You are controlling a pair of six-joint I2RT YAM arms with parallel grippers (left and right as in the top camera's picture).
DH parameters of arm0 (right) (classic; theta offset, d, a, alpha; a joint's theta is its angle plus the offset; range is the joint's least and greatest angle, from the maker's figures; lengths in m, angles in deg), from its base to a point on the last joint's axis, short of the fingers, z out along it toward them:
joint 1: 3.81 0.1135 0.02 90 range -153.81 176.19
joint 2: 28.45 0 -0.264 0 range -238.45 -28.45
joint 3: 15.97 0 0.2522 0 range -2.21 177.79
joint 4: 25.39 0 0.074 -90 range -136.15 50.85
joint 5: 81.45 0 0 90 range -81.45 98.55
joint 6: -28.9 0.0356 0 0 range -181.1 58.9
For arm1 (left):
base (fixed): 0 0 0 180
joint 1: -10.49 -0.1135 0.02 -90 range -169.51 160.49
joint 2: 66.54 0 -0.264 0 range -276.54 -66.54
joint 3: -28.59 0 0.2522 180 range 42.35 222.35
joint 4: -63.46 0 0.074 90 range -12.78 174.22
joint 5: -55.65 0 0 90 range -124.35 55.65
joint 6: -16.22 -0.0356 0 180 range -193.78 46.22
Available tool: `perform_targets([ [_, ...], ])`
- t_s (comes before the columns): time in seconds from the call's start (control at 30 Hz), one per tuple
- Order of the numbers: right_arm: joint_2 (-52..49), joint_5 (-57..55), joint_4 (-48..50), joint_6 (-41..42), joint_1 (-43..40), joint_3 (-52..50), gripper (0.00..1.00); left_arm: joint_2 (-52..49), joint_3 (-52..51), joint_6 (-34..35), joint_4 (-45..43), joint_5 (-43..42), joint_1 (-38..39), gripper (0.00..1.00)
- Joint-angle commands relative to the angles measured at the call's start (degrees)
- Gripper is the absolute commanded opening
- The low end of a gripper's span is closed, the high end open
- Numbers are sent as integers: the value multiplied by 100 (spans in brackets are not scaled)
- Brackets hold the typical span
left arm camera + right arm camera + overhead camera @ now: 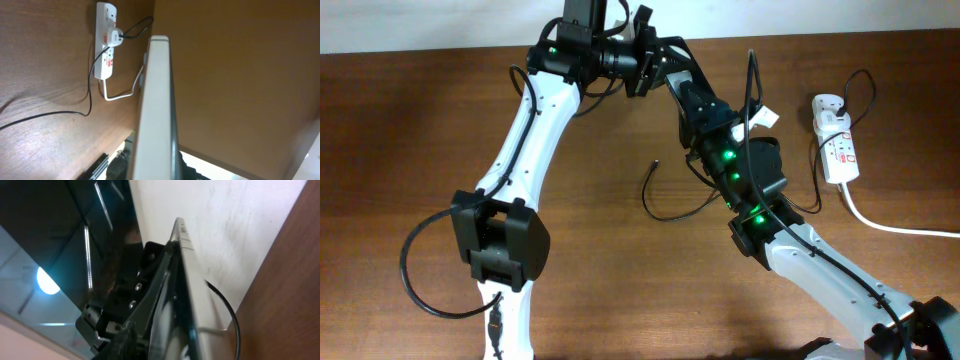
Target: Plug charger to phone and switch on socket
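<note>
Phone edge-on at lens; left pincer, right pincer state untellable; charger slack on table.

Overhead looks straight down on table; left wrist sights close along phone toward socket, shared with overhead; right wrist sees phone nearly edge-on close up.

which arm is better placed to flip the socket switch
Right, likely: the socket lies far out on the right, close beside the right arm. The left arm would have to reach across the right arm to get there.
</note>
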Motion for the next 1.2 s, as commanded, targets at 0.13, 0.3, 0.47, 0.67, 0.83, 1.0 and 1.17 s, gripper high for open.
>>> perform_targets([
  [0.13, 7, 55, -533, -103, 63, 118, 97, 35, 68, -1213, 125, 229, -291, 0],
  [0.3, 7, 363, -1805, -1091, 63, 118, 99, 35, 68, -2802, 1377, 229, -1196, 0],
  [0.47, 9, 2299, -2900, -3344, 59, 118, 99, 35, 68, -3991, 2369, 227, -1941, 0],
  [0.67, 9, 2258, -5744, -5431, -101, 118, 88, 35, 68, -5062, 3141, 225, -2520, 0],
  [0.83, 7, 2006, -6500, -5768, -101, 431, 65, 35, 68, -5080, 3180, 227, -3069, 0],
  [1.0, -1427, 1132, -8988, -6347, -83, 3244, 55, 35, 68, -5090, 3517, 232, -3331, 0],
  [1.17, -3018, 1255, -9114, -6030, 186, 4666, 37, 35, 68, -5191, 3722, 234, -3220, 0],
])
